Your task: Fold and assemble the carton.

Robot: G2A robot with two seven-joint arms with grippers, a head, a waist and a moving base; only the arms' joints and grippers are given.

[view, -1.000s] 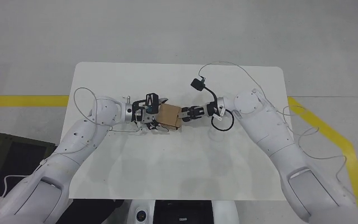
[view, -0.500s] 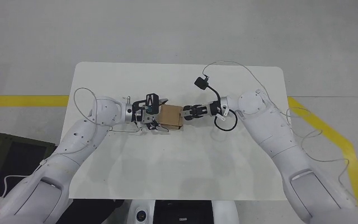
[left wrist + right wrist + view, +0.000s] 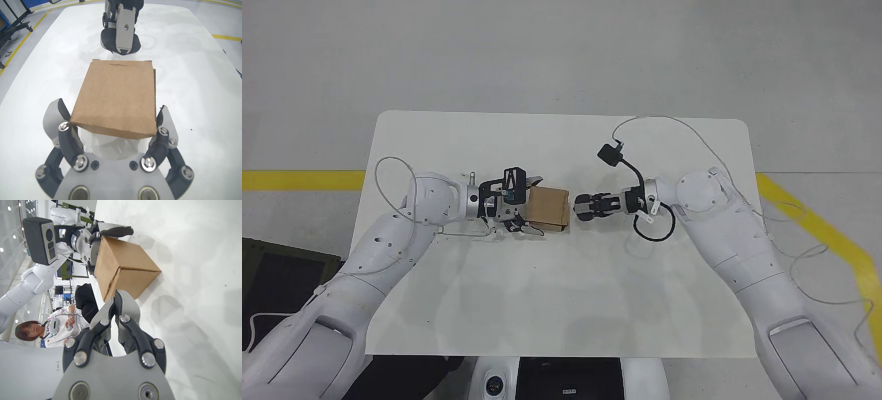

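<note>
Left gripper [image 3: 111, 108] was spread wide, pads straddling the near end of the carton [image 3: 117, 91], boxed up on the table [image 3: 189, 85]. Right gripper [image 3: 115, 300], pinched closed and empty, hung just off the far end. Closing stage, I'd say. The next move probably called for pressing that end flap home.

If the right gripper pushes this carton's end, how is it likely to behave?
Probably light and hollow: the carton is thin brown board. Its side seam gapes slightly, so that wall may flex inward. It may slide a little, with the left gripper only straddling its other end.
</note>
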